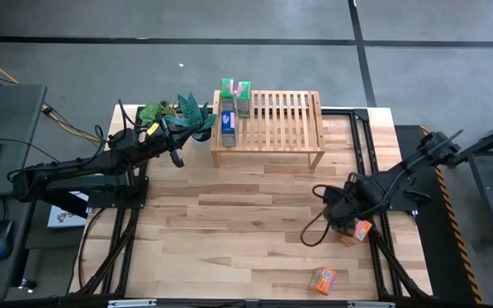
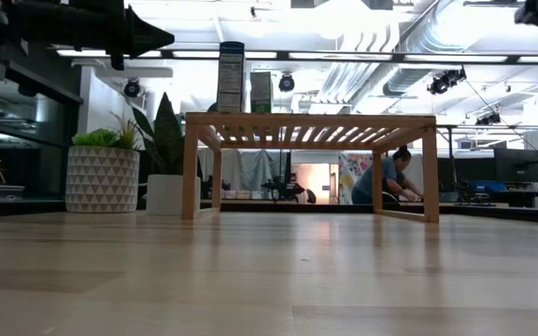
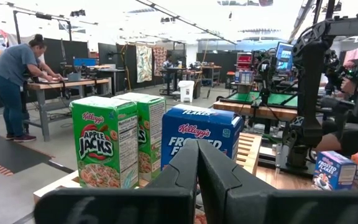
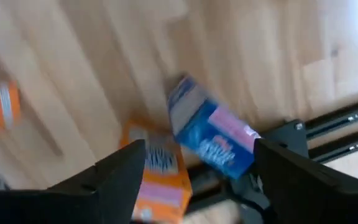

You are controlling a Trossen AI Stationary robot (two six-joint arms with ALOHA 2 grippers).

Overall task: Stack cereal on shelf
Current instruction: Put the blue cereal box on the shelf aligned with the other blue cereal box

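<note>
High view: left pincer (image 1: 176, 158) shut, empty, near plants (image 1: 178, 114) beside shelf (image 1: 291, 137). Two green boxes (image 1: 235, 92) and blue box (image 1: 228, 124) on shelf's left end. Right pincer (image 4: 194, 171) spread wide over blue box (image 4: 211, 138) and orange box (image 4: 157, 177), gripping neither; second orange box (image 1: 323, 277) near table (image 1: 221, 231) front edge.

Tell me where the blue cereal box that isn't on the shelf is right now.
The blue cereal box lies on the tabletop near its right edge, beside an orange box, between the right gripper's open fingers in the right wrist view.
</note>
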